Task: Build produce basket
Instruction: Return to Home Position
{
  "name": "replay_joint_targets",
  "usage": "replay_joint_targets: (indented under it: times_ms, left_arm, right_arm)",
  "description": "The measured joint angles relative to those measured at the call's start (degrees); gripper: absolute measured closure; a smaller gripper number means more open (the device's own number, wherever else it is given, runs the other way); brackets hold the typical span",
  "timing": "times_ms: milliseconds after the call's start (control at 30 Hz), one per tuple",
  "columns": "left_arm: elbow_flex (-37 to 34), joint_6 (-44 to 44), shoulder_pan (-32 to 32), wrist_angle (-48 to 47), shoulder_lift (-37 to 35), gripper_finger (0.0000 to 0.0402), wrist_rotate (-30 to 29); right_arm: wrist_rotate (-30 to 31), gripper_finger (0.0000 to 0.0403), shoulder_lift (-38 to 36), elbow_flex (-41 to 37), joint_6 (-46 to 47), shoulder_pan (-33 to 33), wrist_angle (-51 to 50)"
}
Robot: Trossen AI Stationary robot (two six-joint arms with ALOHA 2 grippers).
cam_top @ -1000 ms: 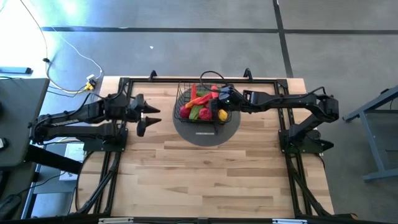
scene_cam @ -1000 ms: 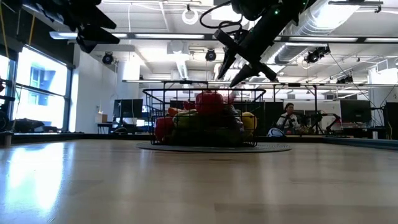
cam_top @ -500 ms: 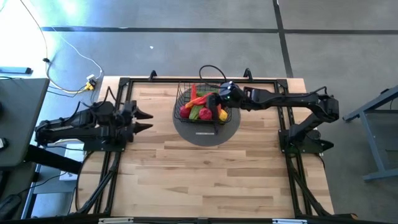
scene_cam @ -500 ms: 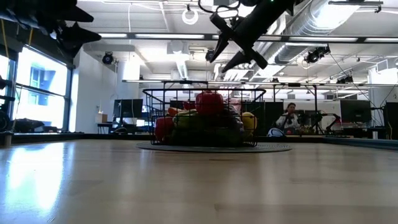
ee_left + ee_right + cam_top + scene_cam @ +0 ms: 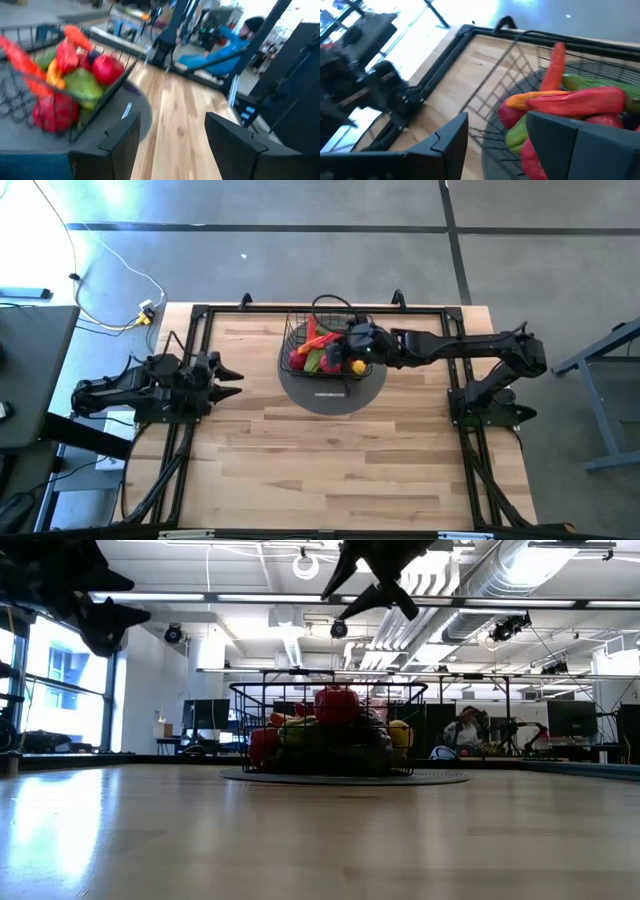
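The black wire basket (image 5: 291,330) stands on a round grey mat (image 5: 336,396) at the table's far middle. It is heaped with produce (image 5: 318,352): red, orange and green peppers, a tomato and a yellow lemon. My right gripper (image 5: 341,348) hovers well above the basket's right part (image 5: 369,602). It is open with nothing between its fingers (image 5: 497,145), and the produce (image 5: 570,102) shows beyond them. My left gripper (image 5: 230,372) is at the table's left edge, high above the wood (image 5: 113,622). It is open and empty (image 5: 172,145) and points toward the basket (image 5: 112,92).
Black frame rails (image 5: 200,315) run along the table's left, far and right sides. Bare wood (image 5: 330,470) stretches from the mat to the near edge. In the room beyond sit a person in blue (image 5: 220,50) and a seated person (image 5: 465,730).
My left gripper has drawn back toward the table's left edge and sunk, tipping toward level. My right gripper has risen clear above the basket and shifted a little toward the table's left. The basket and produce have stayed put.
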Motion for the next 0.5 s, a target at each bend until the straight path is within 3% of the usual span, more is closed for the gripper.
replay_joint_targets:
  times_ms: [333,500]
  left_arm:
    - [-10.0,-1.4,0.0,14.0,-0.1,0.0190,3.4]
    - [-11.3,-2.0,0.0,20.6,0.9,0.0190,3.4]
  right_arm:
    - [1.7,0.0219,-0.6,1.0,-6.0,4.2,0.3]
    - [1.8,0.0219,-3.7,1.0,-10.5,4.2,-0.6]
